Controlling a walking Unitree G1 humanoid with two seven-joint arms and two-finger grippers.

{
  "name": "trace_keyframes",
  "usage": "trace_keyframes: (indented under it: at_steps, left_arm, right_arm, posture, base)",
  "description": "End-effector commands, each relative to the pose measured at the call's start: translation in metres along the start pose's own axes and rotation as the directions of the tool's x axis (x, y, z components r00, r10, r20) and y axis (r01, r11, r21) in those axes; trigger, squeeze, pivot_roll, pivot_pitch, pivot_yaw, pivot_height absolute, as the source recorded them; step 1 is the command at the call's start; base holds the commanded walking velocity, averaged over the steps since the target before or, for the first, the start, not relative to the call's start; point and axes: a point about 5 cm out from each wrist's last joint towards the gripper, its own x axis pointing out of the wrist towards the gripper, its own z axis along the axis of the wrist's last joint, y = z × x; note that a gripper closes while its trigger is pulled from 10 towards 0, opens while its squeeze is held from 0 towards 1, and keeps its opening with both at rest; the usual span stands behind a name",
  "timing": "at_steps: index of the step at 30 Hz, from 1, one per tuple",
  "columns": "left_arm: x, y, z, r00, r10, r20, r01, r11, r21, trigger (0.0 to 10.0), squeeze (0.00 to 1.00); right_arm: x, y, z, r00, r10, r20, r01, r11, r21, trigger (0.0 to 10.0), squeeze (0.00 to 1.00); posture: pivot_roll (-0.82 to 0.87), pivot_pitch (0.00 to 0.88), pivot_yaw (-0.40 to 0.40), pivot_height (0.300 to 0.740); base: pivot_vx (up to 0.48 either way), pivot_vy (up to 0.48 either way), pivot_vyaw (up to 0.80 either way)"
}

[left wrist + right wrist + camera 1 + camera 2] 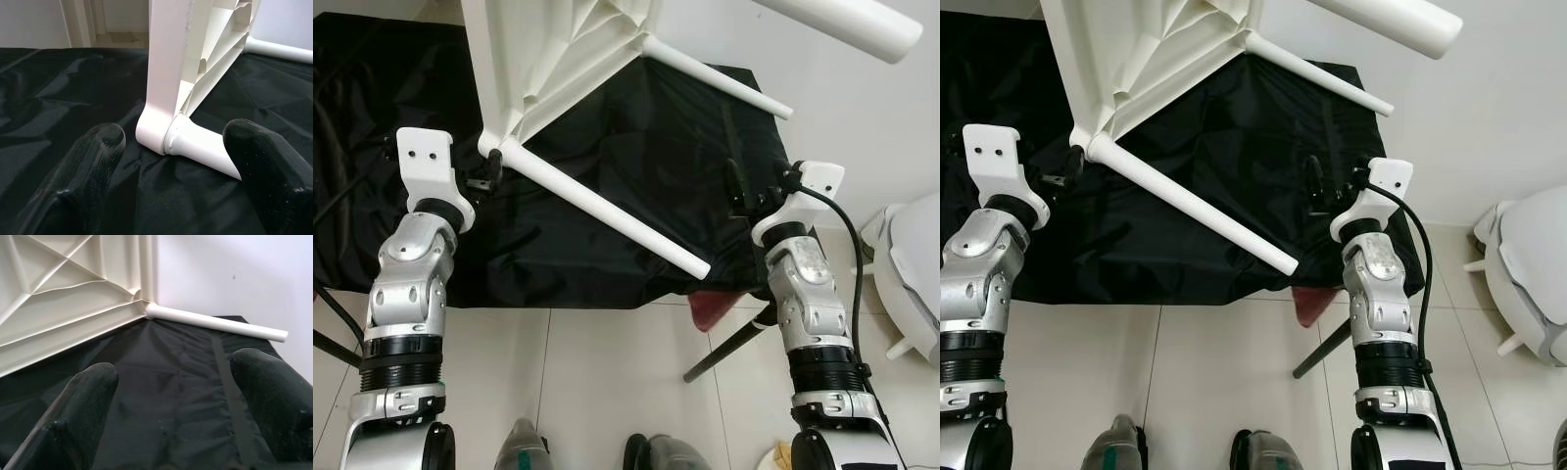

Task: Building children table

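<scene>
While the white children's table [558, 49] stands tipped on its edge on the black cloth [636, 166], both arms reach toward it from the near side.

Table: its ribbed underside faces the robot and its lower edge rests on the cloth.
Near-left leg [607, 211]: a white tube fitted into the table's lower left corner socket [159, 129], running out toward the near right over the cloth.
Lower right leg [720, 80]: it sticks out to the right from the table's lower right corner.
Upper leg [847, 22]: a thicker-looking tube across the top right, close to the camera.
Left gripper [176, 161]: fingers [90, 166] spread wide, empty, one on either side of the corner socket, not touching it.
Right gripper [171, 401]: fingers [78, 411] wide apart, empty, over bare cloth on the right, well apart from the table.
Floor [607, 372]: pale tiles near the robot.
White object [911, 274]: on the floor at far right.
</scene>
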Motion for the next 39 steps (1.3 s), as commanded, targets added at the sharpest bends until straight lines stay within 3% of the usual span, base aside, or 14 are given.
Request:
trace_keyframes:
  at_steps: [1,8,16,26,31,39]
  left_arm:
    - [-0.001,-0.001,-0.014,0.999,0.024,-0.033,-0.024,1.0,-0.013,10.0,0.0]
    - [0.0,-0.003,-0.015,0.999,0.032,-0.018,-0.032,0.999,0.018,10.0,0.0]
    - [0.001,-0.011,-0.003,0.992,0.122,0.042,-0.123,0.992,0.032,10.0,0.0]
    - [-0.003,-0.02,-0.007,0.994,0.103,0.036,-0.104,0.994,0.043,10.0,0.0]
    - [-0.005,-0.012,-0.005,0.994,0.085,0.065,-0.09,0.992,0.084,10.0,0.0]
    - [-0.008,-0.004,-0.004,0.994,0.095,0.049,-0.097,0.994,0.041,10.0,0.0]
  right_arm:
    - [0.0,0.004,-0.005,1.0,-0.009,-0.007,0.009,1.0,0.001,10.0,0.0]
    - [0.004,0.008,-0.005,1.0,0.0,0.003,0.0,1.0,-0.022,10.0,0.0]
    - [0.009,0.004,-0.001,1.0,0.001,0.028,0.001,0.998,-0.069,10.0,0.0]
    - [0.015,0.003,0.004,0.998,0.005,0.062,0.0,0.996,-0.087,10.0,0.0]
    - [0.013,0.004,0.004,0.997,0.027,0.071,-0.021,0.996,-0.09,10.0,0.0]
    - [0.01,0.001,-0.002,0.998,0.027,0.052,-0.021,0.994,-0.108,10.0,0.0]
  posture:
    - [0.08,0.07,-0.061,0.74]
    - [0.08,0.072,-0.07,0.74]
    - [0.1,0.06,-0.05,0.74]
    - [0.1,0.052,-0.028,0.74]
    - [0.1,0.052,-0.036,0.74]
    - [0.11,0.053,-0.042,0.74]
  base:
    - [0.0,0.0,0.0]
    - [0.0,0.0,0.0]
    - [0.0,0.0,0.0]
    - [0.0,0.0,0.0]
    - [0.0,0.0,0.0]
    - [0.0,0.0,0.0]
